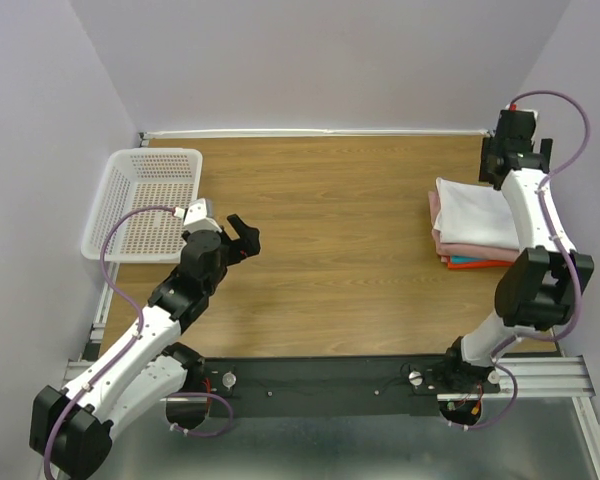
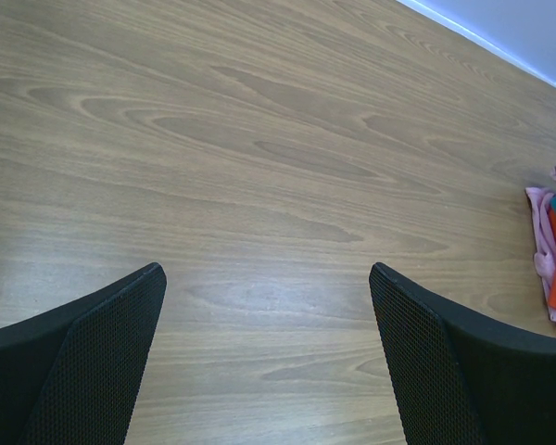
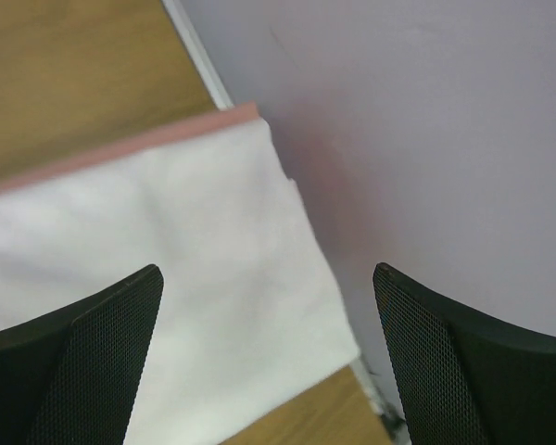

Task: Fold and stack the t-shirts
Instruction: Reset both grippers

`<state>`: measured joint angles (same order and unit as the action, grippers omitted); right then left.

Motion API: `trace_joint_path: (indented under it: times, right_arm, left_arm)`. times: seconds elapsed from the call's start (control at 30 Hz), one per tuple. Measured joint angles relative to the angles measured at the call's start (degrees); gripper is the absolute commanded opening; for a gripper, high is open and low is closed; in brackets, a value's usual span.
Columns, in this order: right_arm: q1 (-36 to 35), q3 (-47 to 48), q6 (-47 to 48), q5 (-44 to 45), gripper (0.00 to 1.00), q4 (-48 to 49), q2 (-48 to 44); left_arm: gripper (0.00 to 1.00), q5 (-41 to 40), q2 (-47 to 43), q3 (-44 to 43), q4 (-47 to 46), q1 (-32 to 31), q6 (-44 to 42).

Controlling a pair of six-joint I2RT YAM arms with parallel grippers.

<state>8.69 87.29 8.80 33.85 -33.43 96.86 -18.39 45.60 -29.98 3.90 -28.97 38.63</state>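
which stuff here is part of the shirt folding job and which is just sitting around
Part of the job:
white t-shirt, on top
pink t-shirt, under it
blue t-shirt
red-orange t-shirt

Just lying about:
white perforated basket, far left

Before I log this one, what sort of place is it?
Probably a robotics lab cell: a wood-grain table walled in by plain lilac panels, with a metal mounting rail along its near edge.

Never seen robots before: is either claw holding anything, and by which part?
Nothing is held. Left gripper open over the table; right gripper open above the white shirt.
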Motion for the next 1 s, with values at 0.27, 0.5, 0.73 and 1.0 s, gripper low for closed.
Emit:
trace_joint_path:
  times: [0.27,0.5,0.73,1.0]
  right_arm:
    - [0.00,-10.38,-16.46,-20.83,1.00,9.09,-21.03]
    - [0.00,-27.63,-24.61,-33.92,1.00,15.39,-38.03]
    - [0.02,-44.22,-29.99,-38.49,1.00,16.17,-52.96]
    - [0.02,-56.04,-33.73,-38.73,1.00,16.76,-63.73]
  left_arm:
    - [0.98,0.94,-0.98,-2.03,0.70,0.02,1.36]
    - [0.98,1.29,-1.14,-3.21,2.16,0.02,2.16]
    - [0.98,-0.09,-3.19,-3.45,4.76,0.02,3.61]
    - [0.98,-1.22,-5.70,-3.10,5.73,0.02,5.46]
